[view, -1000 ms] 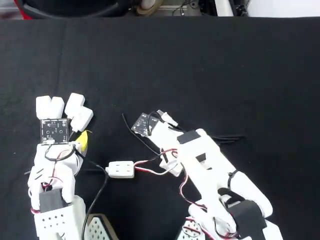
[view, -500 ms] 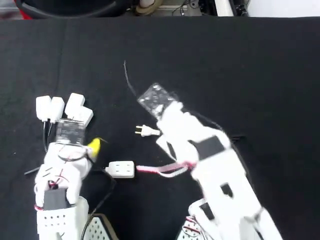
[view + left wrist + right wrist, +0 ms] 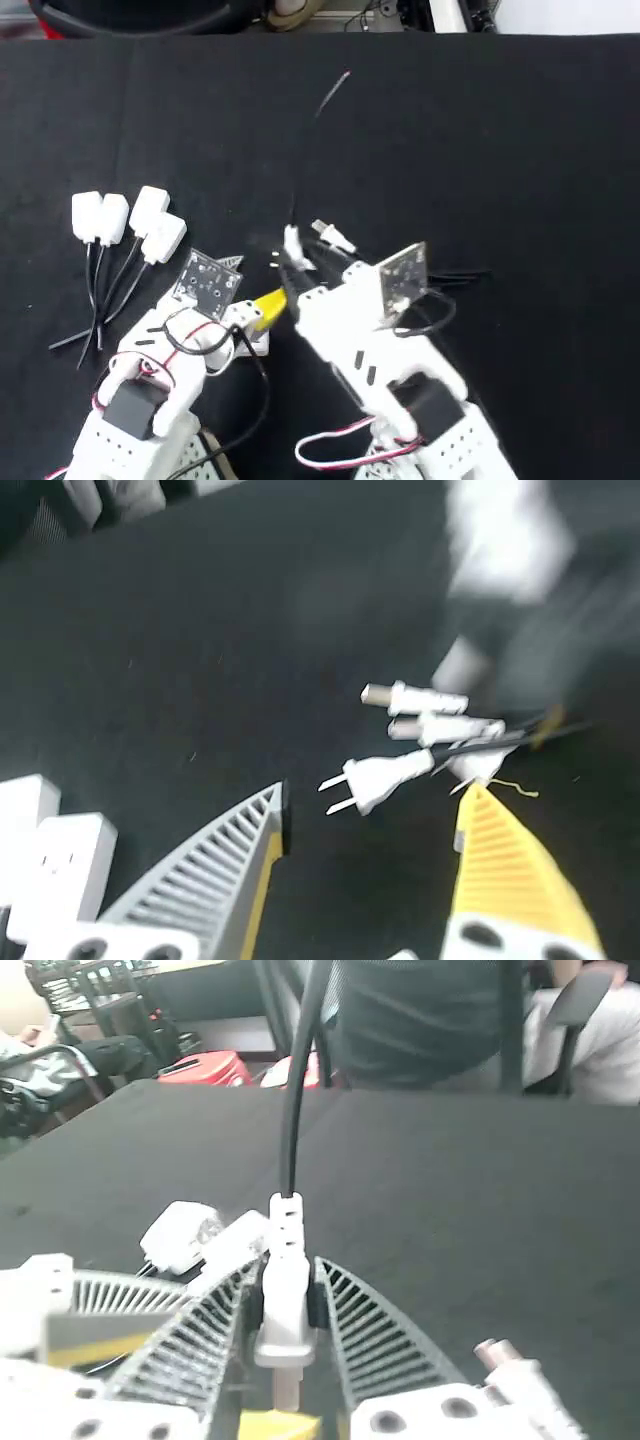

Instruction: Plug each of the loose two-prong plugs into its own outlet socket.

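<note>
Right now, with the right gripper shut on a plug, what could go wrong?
1. The left gripper, open, sits close beside the right gripper; they could collide.
2. The cord of the held plug stretches away from it and could snag the loose plug lying nearby.

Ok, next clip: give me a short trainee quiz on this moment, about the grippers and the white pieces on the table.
1. True or false: the right gripper is shut on a white plug whose black cord runs up and away from it.
2. How does the left gripper stand? A) open and empty B) shut on a plug C) shut on a cord
3. Fill in: in the high view, ____ white corded blocks lie clustered near the table's left edge.

Key: 1 true; 2 A; 3 four.
</note>
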`<state>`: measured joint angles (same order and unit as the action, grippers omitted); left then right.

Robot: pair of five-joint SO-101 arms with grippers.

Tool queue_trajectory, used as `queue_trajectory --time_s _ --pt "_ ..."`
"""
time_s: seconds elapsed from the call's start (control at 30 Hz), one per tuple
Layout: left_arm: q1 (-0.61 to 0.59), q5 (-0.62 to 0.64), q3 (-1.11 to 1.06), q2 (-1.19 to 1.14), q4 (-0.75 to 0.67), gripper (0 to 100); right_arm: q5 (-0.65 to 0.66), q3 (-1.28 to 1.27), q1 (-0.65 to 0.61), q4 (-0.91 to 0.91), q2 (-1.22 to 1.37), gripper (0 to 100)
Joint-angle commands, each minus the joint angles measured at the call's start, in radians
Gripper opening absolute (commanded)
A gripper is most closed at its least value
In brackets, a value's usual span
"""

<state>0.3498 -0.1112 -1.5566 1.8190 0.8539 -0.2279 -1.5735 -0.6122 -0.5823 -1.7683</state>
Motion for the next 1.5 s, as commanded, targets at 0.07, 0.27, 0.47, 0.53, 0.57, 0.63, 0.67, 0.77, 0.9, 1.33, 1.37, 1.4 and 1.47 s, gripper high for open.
queue_trajectory --time_s 0.07,0.27,0.47,0.53,0.57,0.63,0.67,0.77,0.9,1.33,1.37,1.4,1.47 --pt "0.004 0.012 0.065 0.006 -0.048 27 -0.176 -0.062 -0.058 0.011 -0.094 1.2" --pt "-0.045 0.014 0.054 0.006 -0.049 27 -0.221 -0.039 -0.11 -0.037 -0.096 1.2" --pt "-0.125 0.051 0.054 0.006 -0.061 27 -0.221 0.021 -0.112 -0.124 -0.09 1.2" --pt "-0.15 0.071 0.054 0.006 -0.083 27 -0.221 0.03 -0.112 -0.143 -0.09 1.2" --pt "-0.163 0.071 0.054 0.006 -0.091 27 -0.218 0.036 -0.112 -0.153 -0.09 1.2" --pt "-0.185 0.078 0.054 0.006 -0.095 27 -0.215 0.048 -0.112 -0.175 -0.09 1.2" --pt "-0.191 0.084 0.054 0.006 -0.097 27 -0.215 0.054 -0.112 -0.186 -0.09 1.2" --pt "-0.208 0.083 0.054 0.006 -0.097 27 -0.213 0.064 -0.112 -0.206 -0.09 1.2" --pt "-0.229 0.083 0.056 0.006 -0.097 27 -0.213 0.064 -0.117 -0.206 -0.088 1.2" --pt "-0.536 0.074 0.076 0.006 -0.089 27 -0.199 0.13 -0.17 -0.227 0.131 1.2" --pt "-0.61 0.075 0.076 0.006 -0.087 27 -0.199 0.143 -0.17 -0.227 0.183 1.2" --pt "-0.673 0.075 0.071 0.006 -0.08 27 -0.201 0.16 -0.17 -0.227 0.243 1.2" --pt "-0.762 0.075 0.071 0.006 -0.02 27 -0.221 0.203 -0.17 -0.226 0.377 1.2"
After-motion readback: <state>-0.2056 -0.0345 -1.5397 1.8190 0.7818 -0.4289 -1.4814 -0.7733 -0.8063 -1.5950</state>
